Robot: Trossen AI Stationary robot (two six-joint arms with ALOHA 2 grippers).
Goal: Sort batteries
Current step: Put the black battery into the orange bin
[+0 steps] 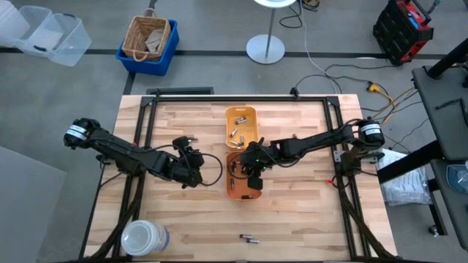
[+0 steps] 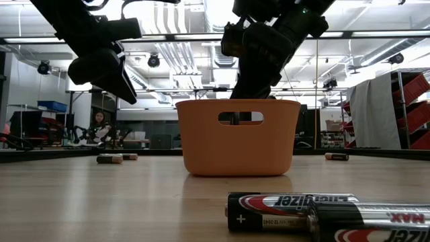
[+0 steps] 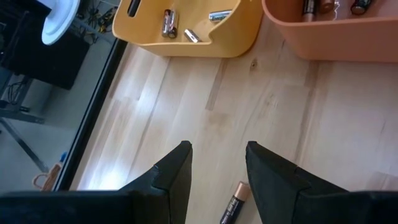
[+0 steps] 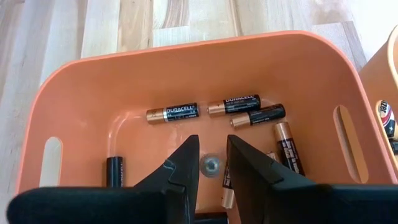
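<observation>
Orange tray [image 4: 81, 112] holds several batteries [image 4: 172, 112] under the right gripper [image 4: 211, 163], fingers parted

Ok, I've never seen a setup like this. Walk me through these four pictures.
Two dark robot arms work at a wooden table, sorting batteries into two plastic trays. One picture looks straight down, one looks level across the tabletop, and two come from cameras on the arms' wrists. The left gripper hangs open and empty over bare wood, with a loose battery just below it. The right gripper is over the orange tray; its wrist view shows several batteries lying inside, and its fingers slightly apart, holding nothing. The yellow tray behind holds a few more. Two batteries lie near the table's front edge.
</observation>
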